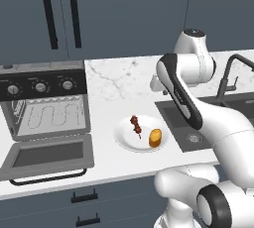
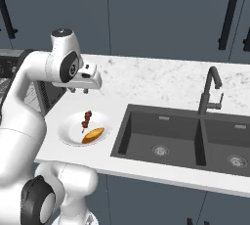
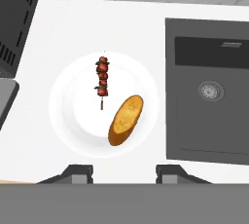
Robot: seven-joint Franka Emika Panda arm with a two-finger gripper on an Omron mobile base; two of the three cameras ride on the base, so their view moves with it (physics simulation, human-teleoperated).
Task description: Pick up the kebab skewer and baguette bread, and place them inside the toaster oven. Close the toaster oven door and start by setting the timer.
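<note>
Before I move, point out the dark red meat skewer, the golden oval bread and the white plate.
dark red meat skewer point(image 3: 102, 79), hand view, meat chunks
golden oval bread point(image 3: 126, 120), hand view, crust middle
white plate point(image 3: 63, 106), hand view, bare left rim

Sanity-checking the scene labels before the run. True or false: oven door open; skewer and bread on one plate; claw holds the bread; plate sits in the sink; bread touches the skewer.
1. The oven door is open. True.
2. The skewer and bread lie on one plate. True.
3. The claw holds the bread. False: it hovers above the plate, holding nothing.
4. The plate sits in the sink. False: it is on the counter beside it.
5. The bread touches the skewer. False: they lie apart.
</note>
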